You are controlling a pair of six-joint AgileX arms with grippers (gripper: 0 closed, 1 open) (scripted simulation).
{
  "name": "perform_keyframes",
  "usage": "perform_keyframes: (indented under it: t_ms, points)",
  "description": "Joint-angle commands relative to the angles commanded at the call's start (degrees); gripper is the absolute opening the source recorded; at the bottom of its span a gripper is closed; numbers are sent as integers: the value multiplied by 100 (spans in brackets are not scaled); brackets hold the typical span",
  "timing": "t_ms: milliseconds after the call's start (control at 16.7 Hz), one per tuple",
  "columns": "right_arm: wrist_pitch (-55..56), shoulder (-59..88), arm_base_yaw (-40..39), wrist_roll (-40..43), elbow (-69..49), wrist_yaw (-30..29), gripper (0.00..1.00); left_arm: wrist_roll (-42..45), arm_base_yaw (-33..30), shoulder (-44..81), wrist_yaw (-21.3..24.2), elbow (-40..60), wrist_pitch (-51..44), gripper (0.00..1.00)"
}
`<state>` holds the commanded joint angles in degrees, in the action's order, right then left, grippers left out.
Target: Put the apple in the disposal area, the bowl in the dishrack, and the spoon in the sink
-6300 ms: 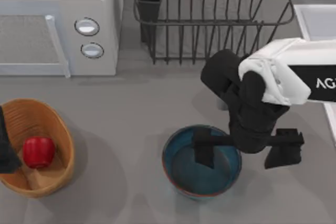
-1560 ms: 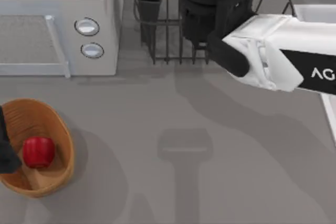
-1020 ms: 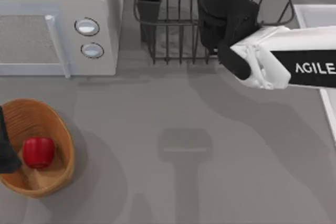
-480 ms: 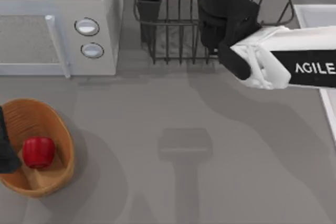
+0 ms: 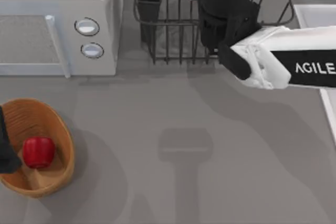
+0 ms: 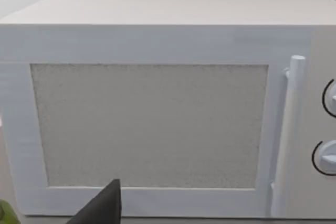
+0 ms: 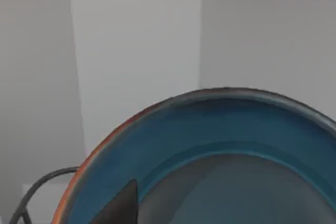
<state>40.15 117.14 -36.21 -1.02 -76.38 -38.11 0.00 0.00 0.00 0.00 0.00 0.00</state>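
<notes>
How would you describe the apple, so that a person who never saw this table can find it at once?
Start from the white microwave at the top view's far left and come toward the near edge to the oval woven basket. The apple lies inside it. It is small, glossy and red, while the basket around it is orange-tan.

Red apple (image 5: 38, 151), orange-tan woven basket (image 5: 62, 139), blue bowl (image 7: 220, 140).
</notes>
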Motion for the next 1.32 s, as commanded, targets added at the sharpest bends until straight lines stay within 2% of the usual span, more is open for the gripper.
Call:
perform_keyframes:
  t_ms: [420,660,960,1320]
  points:
    - [-9,-46,18,-8,48,39,100,0,0,0,0,0,0,100]
    - [-164,-779,421,-90,796,525,100,0,0,0,0,0,0,100]
    - [-814,-2970,1310,-129,2717,1569,100,0,0,0,0,0,0,100]
    - [-2182,-6918,2412,28,5461,2862,100,0,0,0,0,0,0,100]
